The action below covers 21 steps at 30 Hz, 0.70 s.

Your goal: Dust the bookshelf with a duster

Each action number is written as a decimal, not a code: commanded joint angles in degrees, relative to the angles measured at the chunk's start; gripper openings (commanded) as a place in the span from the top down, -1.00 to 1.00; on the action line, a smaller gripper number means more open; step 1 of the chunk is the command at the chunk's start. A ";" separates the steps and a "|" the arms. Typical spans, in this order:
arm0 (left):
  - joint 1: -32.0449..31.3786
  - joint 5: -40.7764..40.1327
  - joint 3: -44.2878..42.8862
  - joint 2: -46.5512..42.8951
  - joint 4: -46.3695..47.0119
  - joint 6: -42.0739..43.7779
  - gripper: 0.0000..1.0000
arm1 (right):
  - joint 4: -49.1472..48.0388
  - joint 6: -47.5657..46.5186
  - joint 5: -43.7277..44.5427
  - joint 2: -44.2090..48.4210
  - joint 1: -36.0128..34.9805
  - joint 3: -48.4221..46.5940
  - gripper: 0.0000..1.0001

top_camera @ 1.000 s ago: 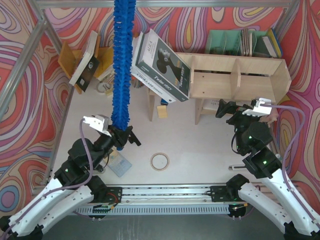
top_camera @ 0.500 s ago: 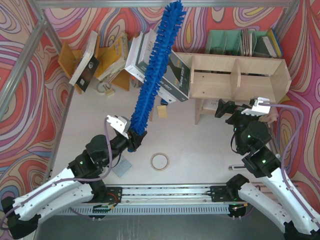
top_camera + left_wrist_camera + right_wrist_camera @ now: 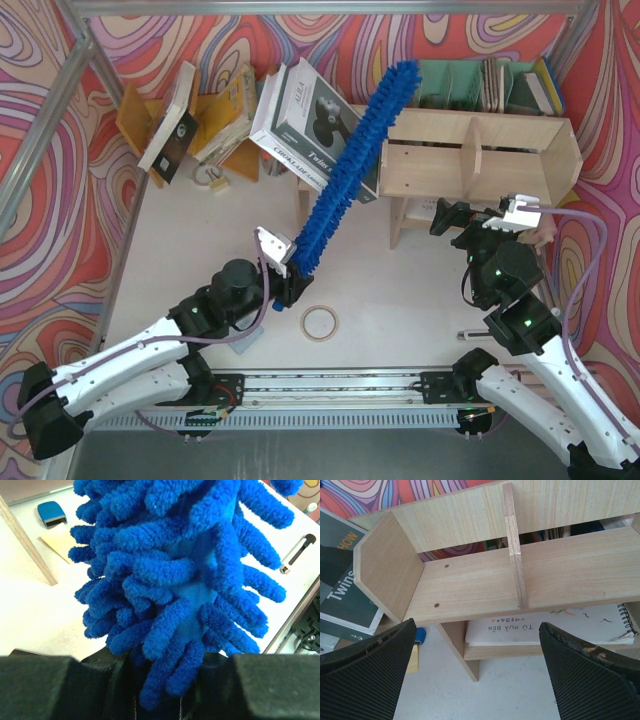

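Observation:
The fluffy blue duster (image 3: 352, 170) slants up and to the right from my left gripper (image 3: 293, 285), which is shut on its base. Its tip (image 3: 404, 75) lies over the back left corner of the pale plywood bookshelf (image 3: 520, 160). The left wrist view is filled by the duster's blue strands (image 3: 175, 570), and the handle is hidden between the fingers. My right gripper (image 3: 450, 215) hangs open in front of the bookshelf, nothing between its fingers. In the right wrist view the bookshelf (image 3: 470, 585) shows an upright divider (image 3: 515, 550) and a white book (image 3: 545, 627) on the lower shelf.
A big dark boxed book (image 3: 320, 130) leans on the shelf's left end. An orange book rack (image 3: 215, 125) with leaning books stands at the back left, and a teal file organiser (image 3: 470, 85) behind the shelf. A tape ring (image 3: 319, 322) lies on the table near the left gripper.
The left arm has swung the duster from upright at the back left down and to the right, onto the bookshelf's left end. The right arm has not moved.

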State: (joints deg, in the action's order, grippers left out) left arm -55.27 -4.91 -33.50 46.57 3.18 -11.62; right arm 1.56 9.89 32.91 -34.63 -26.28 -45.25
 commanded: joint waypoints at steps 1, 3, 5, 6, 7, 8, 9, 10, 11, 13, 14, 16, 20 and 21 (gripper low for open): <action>-0.26 1.33 -0.47 0.28 4.77 -0.80 1.00 | -1.05 -0.59 0.25 -0.16 -0.08 -0.80 -0.98; -0.26 -0.06 -1.78 -1.48 2.94 0.60 1.00 | -1.08 -0.66 0.23 -0.15 -0.08 -0.90 -0.98; -0.21 -2.09 -3.42 -3.96 0.46 2.42 1.00 | -1.04 -0.66 0.29 -0.16 -0.07 -0.93 -0.97; -0.20 -2.99 -4.12 -5.45 -1.00 3.27 1.00 | -1.10 -0.68 0.25 -0.17 -0.06 -0.85 -0.97; -0.25 -3.91 -4.80 -6.52 -2.19 4.18 1.00 | -1.12 -0.66 0.30 -0.17 -0.07 -0.83 -0.97; -0.20 -4.61 -5.47 -7.65 -3.48 4.77 1.00 | -1.20 -0.66 0.26 -0.15 -0.03 -0.83 -0.97; -0.27 -4.89 -6.37 -8.43 -4.92 5.18 1.00 | -1.21 -0.65 0.22 -0.16 -0.03 -0.80 -0.97; -0.20 -5.01 -7.04 -9.08 -5.88 5.48 1.00 | -1.21 -0.64 0.18 -0.24 -0.02 -0.84 -0.97; -0.23 -5.14 -7.52 -9.39 -6.80 5.68 1.00 | -1.15 -0.63 0.10 -0.26 -0.08 -0.85 -0.98; -0.25 -5.77 -7.72 -9.80 -7.30 5.63 1.00 | -1.05 -0.57 0.04 -0.22 -0.02 -0.89 -0.98; -0.28 -5.89 -7.64 -9.82 -7.40 5.46 1.00 | -1.08 -0.60 0.05 -0.18 -0.05 -0.98 -0.98; -0.22 -6.17 -6.95 -9.56 -6.31 4.81 1.00 | -0.95 -0.56 0.21 0.06 -0.08 -1.05 -0.97; -0.26 -6.45 -5.15 -7.23 -4.05 3.29 1.00 | -0.86 -0.49 0.06 0.61 -0.04 -0.83 -0.97; -0.23 -6.58 -4.06 -6.77 -2.83 2.74 1.00 | -0.79 -0.56 0.05 0.55 -0.06 -0.91 -0.97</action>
State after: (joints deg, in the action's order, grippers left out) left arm -55.42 -10.39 -40.16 38.37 -3.46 -7.75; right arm 1.56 9.87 32.88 -34.65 -26.28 -45.25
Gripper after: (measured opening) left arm 0.344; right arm 0.987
